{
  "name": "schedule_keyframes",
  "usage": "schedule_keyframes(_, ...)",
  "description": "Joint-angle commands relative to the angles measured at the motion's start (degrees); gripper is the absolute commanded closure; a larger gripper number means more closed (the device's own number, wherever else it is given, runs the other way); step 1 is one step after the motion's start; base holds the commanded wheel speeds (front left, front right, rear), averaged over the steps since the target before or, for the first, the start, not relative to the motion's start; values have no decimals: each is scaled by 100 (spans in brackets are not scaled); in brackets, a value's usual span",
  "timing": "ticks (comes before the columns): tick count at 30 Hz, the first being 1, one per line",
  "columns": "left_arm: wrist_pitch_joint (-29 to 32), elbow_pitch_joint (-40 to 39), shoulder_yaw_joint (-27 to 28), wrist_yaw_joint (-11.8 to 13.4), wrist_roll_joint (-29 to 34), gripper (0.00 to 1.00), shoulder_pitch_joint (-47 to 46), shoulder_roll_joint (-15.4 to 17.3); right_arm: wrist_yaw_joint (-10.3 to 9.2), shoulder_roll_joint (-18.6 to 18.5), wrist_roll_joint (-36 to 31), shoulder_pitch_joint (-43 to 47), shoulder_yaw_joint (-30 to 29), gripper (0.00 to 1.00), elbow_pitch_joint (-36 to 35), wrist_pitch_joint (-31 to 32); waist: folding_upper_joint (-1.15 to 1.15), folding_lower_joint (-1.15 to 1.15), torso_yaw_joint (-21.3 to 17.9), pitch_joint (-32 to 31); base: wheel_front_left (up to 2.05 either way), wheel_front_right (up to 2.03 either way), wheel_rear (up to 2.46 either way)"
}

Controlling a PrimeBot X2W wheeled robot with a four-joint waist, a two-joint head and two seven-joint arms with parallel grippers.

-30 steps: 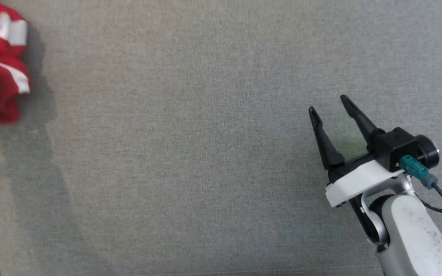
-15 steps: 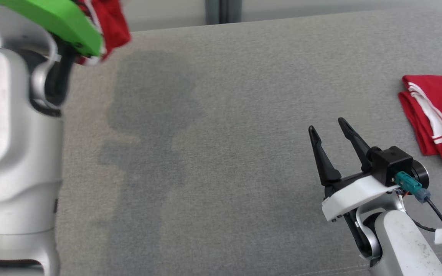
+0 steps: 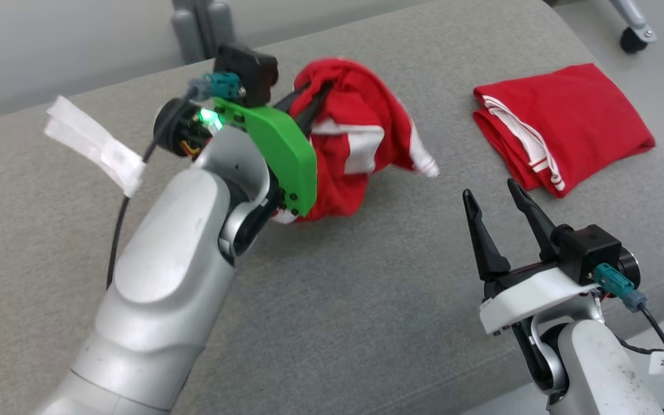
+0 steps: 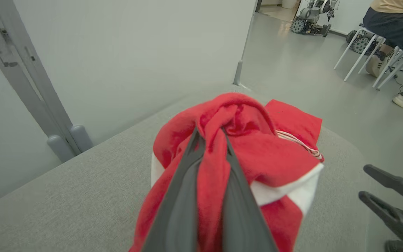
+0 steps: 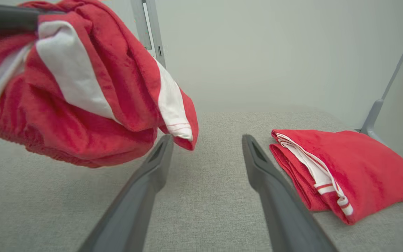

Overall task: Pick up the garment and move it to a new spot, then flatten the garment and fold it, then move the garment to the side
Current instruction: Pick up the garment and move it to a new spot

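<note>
A crumpled red garment [image 3: 361,144] with white panels hangs bunched just above the grey padded table [image 3: 366,300]. My left gripper [image 3: 317,95] is shut on its top fold, and the fingertips are buried in the cloth. In the left wrist view the two fingers [image 4: 187,182] pinch a twist of the red garment [image 4: 264,154]. My right gripper [image 3: 491,191] stands open at the lower right, apart from the cloth, with nothing between its fingers. In the right wrist view the garment [image 5: 82,105] hangs at upper left, its lowest corner just over the left fingertip of the open gripper [image 5: 206,140].
A second red garment [image 3: 568,115], folded with white trim, lies at the table's far right corner. Grey frame posts [image 3: 199,29] stand behind the table. A caster wheel [image 3: 632,40] sits on the floor beyond. A person [image 4: 397,24] sits on a white stool.
The head camera has swung, so the whole picture shifted. My left arm has carried the garment from the far left towards the table's middle. The right gripper stays open.
</note>
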Motion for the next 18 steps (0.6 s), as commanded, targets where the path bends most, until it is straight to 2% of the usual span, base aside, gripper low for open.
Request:
schedule_keyframes(1,-6,179,-64,-4,122,100,143,72,-9,36,30,-49,23,0,20,-47,0,0,-526,382,0,0,0)
schedule_keyframes(4,-140,695,-187,40,222,100,328,136,-9,72,56,-109,56,0,74,-126,0,0,-632,524,0,0,0)
schedule_keyframes(5,-170,854,-227,54,258,88,383,152,-9,80,58,-119,68,0,91,-144,0,0,-647,552,0,0,0)
schedule_keyframes(6,-219,1027,-274,45,301,0,444,159,-10,86,62,-124,69,0,116,-169,0,0,-653,571,0,0,0)
schedule_keyframes(12,-817,1357,-195,24,78,0,614,52,-9,101,-37,-110,-69,0,171,-222,0,0,-367,527,0,0,0)
schedule_keyframes(18,-1563,1041,-32,-1,-178,0,902,82,-10,36,-131,31,-194,0,99,-121,0,0,175,285,0,0,0)
